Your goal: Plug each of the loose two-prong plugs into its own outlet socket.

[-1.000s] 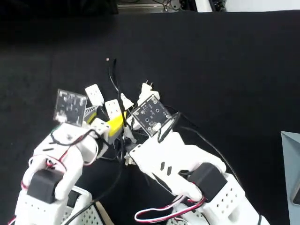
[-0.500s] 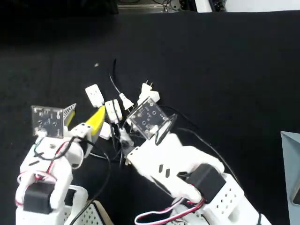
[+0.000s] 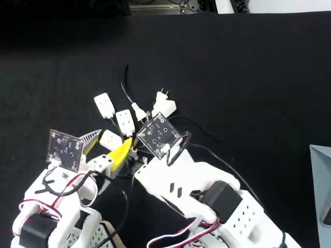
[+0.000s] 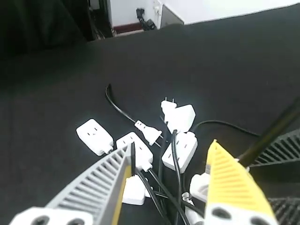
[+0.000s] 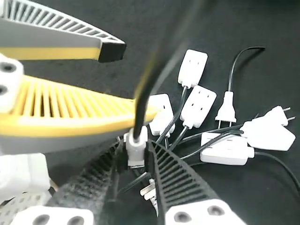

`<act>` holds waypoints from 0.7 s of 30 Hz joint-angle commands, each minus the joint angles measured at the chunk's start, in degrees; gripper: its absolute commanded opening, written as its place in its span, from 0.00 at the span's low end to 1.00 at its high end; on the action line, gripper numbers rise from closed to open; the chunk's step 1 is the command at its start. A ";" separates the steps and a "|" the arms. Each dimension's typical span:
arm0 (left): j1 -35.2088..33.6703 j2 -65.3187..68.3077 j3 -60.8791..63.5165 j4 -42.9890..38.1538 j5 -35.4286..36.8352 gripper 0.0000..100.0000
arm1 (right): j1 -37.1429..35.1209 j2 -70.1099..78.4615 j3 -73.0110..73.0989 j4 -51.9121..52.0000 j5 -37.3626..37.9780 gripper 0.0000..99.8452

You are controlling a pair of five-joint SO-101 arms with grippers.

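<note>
Several white outlet sockets and plugs with black cords lie in a tangle on the black table. One socket [image 3: 104,105] lies farthest out, a second socket [image 3: 124,121] beside it. A loose two-prong plug [image 3: 138,111] and a larger angled plug [image 3: 164,106] lie next to them. My left gripper [image 4: 171,147] stands open over the pile, its grey finger [image 4: 103,183] and yellow finger [image 4: 225,178] spread apart. My right gripper [image 5: 136,152] is shut on a small white plug [image 5: 136,146] whose black cord runs up out of the jaws, right beside the left yellow finger [image 5: 70,112].
Black cords [image 3: 125,85] trail from the pile toward the far side. A third socket [image 3: 110,139] lies between the left fingers. A grey box edge [image 3: 321,186] stands at the right border. Both arms crowd the near side of the table.
The left arm swung out to the left, then came back toward the pile with its fingers spread. The right arm drew back slightly toward the near edge.
</note>
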State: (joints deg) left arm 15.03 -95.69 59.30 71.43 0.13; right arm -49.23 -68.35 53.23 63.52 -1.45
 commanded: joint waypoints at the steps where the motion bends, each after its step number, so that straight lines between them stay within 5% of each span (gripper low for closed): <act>1: -1.54 -0.26 -1.19 -0.18 -0.70 0.26 | 0.09 -0.22 -0.48 -1.76 -0.35 0.01; 10: -17.63 6.77 4.70 -10.20 -2.37 0.31 | 12.48 -0.13 5.14 -9.85 -2.99 0.01; 21: -17.63 48.97 -7.08 -19.96 -2.11 0.32 | 17.85 -0.13 14.90 -19.16 -4.48 0.01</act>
State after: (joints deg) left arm -4.31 -60.44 61.85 54.02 -1.71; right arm -34.02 -68.26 67.65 47.08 -5.23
